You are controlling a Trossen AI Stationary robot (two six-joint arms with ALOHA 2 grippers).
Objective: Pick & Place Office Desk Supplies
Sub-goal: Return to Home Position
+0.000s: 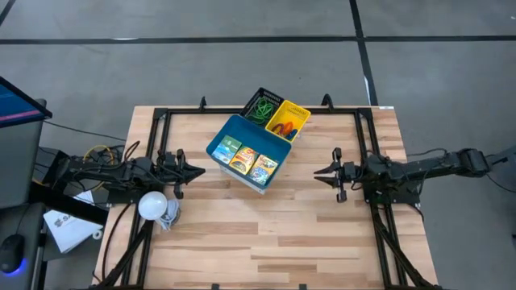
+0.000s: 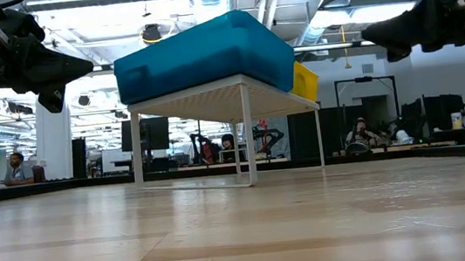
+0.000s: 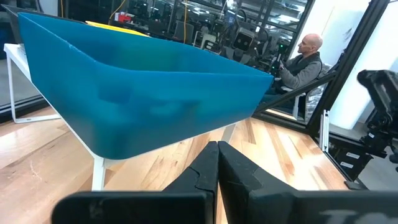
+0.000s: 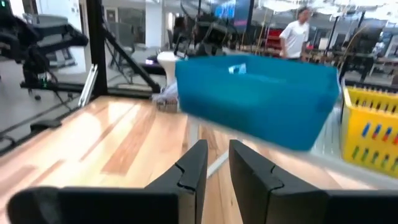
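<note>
Blue tray (image 1: 254, 133) sits at upper centre; left gripper (image 1: 197, 170), fingers pressed together, and right gripper (image 1: 321, 171), narrowly parted, should retract level, clear of it.

Blue tray (image 3: 155, 99) ahead, end effector (image 3: 217, 146) closed

Three trays (image 1: 218, 141), three crayon packs (image 1: 244, 159), perhaps several rubber bands (image 1: 260, 109)
</note>
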